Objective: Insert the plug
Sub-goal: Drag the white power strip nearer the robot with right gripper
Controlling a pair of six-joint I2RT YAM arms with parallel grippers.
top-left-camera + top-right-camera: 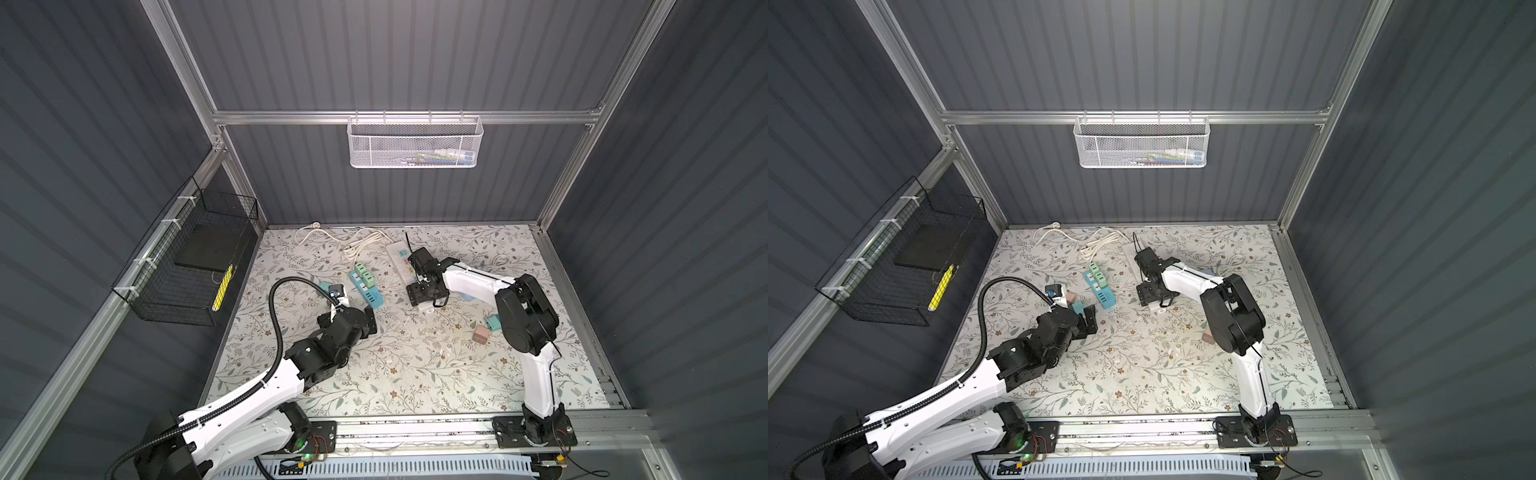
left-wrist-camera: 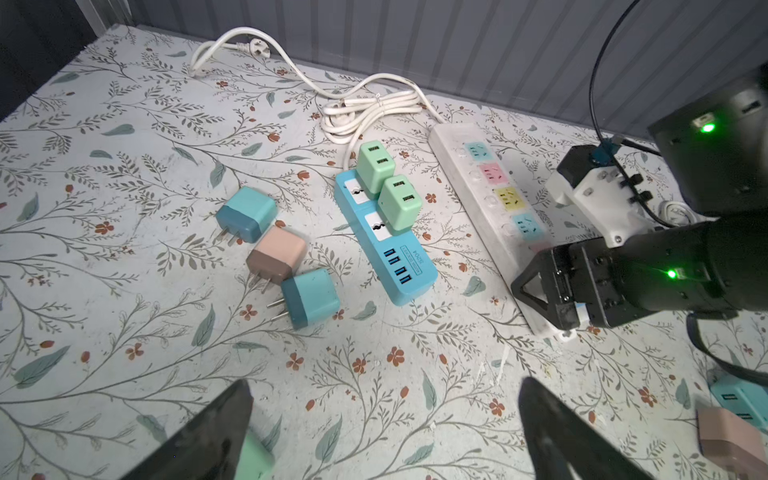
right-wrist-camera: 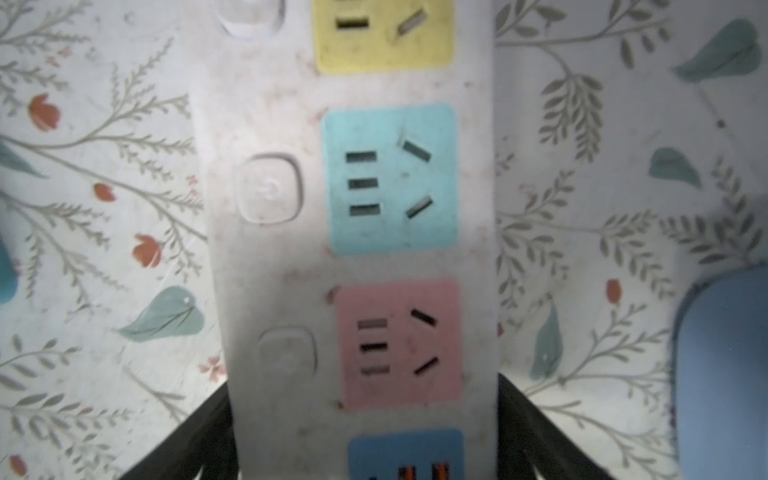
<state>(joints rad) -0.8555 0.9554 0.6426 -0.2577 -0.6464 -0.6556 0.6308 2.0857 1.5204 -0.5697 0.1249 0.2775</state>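
Mostly hidden, power strip (image 3: 257,266) end under right claw (image 3: 363,384) (grip unclear)

Both top views look steeply down from high over the near edge, taking in the whole surface (image 1: 415,374). Your left wrist camera looks low and slantwise across it; your right wrist camera hangs close above the white power strip (image 3: 349,270), which both wrist views share
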